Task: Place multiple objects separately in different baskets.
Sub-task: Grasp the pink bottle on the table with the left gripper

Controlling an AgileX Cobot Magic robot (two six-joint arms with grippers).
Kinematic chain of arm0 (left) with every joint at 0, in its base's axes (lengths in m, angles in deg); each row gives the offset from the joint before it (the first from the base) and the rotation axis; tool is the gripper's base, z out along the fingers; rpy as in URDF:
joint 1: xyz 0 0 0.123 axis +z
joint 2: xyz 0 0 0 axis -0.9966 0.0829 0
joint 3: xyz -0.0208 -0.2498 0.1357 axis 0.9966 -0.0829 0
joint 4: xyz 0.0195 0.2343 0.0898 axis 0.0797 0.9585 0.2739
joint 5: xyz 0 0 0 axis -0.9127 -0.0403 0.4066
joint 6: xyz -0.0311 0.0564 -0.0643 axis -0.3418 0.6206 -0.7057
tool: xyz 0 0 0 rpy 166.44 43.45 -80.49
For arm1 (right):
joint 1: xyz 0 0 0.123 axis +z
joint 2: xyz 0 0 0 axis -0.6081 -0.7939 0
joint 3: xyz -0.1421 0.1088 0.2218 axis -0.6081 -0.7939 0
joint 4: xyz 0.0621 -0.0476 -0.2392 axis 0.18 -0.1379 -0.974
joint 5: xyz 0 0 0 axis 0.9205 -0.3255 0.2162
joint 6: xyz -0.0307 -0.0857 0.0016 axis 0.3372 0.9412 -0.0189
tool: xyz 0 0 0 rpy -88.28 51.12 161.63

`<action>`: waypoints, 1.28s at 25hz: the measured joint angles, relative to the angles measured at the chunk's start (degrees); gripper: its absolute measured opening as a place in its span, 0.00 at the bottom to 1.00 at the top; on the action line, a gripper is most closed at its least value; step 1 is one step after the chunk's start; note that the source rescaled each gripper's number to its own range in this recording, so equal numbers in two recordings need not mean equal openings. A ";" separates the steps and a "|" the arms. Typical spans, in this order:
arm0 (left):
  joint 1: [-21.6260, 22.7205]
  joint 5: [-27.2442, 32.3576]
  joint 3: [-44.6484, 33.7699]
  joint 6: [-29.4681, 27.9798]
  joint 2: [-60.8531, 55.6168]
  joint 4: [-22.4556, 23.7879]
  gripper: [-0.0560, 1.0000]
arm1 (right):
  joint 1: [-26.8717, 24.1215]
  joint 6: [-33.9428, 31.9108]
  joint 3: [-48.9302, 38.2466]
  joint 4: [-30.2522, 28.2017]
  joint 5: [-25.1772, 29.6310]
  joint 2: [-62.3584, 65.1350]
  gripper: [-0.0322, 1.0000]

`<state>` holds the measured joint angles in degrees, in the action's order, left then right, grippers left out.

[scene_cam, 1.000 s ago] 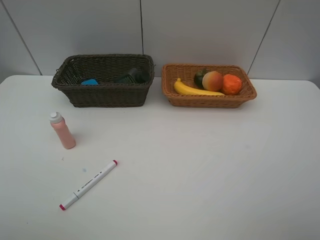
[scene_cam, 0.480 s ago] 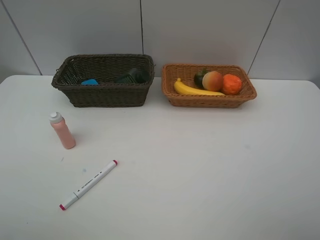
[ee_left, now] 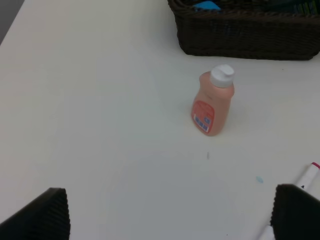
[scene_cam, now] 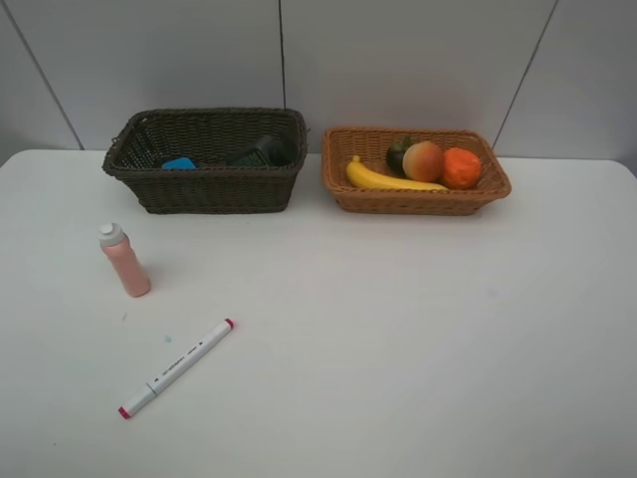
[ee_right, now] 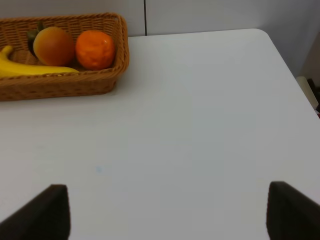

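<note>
A pink bottle (scene_cam: 125, 261) (ee_left: 213, 102) stands upright on the white table, left of centre. A white red-tipped marker (scene_cam: 176, 367) (ee_left: 306, 179) lies in front of it. Behind them, the dark brown basket (scene_cam: 214, 189) (ee_left: 250, 40) holds a dark pump bottle (scene_cam: 261, 151) and a blue object (scene_cam: 179, 163). The orange-tan basket (scene_cam: 413, 199) (ee_right: 60, 86) holds a banana (scene_cam: 388, 179), a peach (scene_cam: 423, 160), an orange (scene_cam: 461, 167) and a mangosteen (scene_cam: 398, 151). My left gripper (ee_left: 170, 220) is open, short of the bottle. My right gripper (ee_right: 167, 215) is open over bare table. Neither shows in the exterior high view.
The two baskets stand side by side at the back of the table (scene_cam: 418, 329), close to the grey panelled wall (scene_cam: 398, 60). In the right wrist view the table's rounded far corner (ee_right: 262, 35) shows to the right of the orange-tan basket.
</note>
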<state>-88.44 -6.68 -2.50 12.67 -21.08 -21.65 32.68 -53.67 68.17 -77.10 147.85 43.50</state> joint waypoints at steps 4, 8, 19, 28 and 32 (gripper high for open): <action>0.00 0.00 0.00 0.00 0.00 0.00 1.00 | 0.00 0.00 0.00 0.00 0.00 0.00 1.00; 0.00 0.00 0.00 0.00 0.00 0.00 1.00 | 0.00 0.00 0.00 0.00 0.00 0.00 1.00; 0.00 -0.24 0.59 0.00 0.59 0.04 1.00 | 0.00 0.00 0.00 0.00 0.00 0.00 1.00; 0.00 -2.00 18.92 7.26 30.63 -2.84 1.00 | 0.00 0.00 0.00 0.00 0.00 0.00 1.00; 0.00 -2.47 26.90 9.40 45.75 -3.36 1.00 | 0.00 0.00 0.00 0.00 0.00 0.00 1.00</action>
<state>-88.44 -9.15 24.40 22.07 24.67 -25.01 32.68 -53.67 68.17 -77.10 147.85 43.50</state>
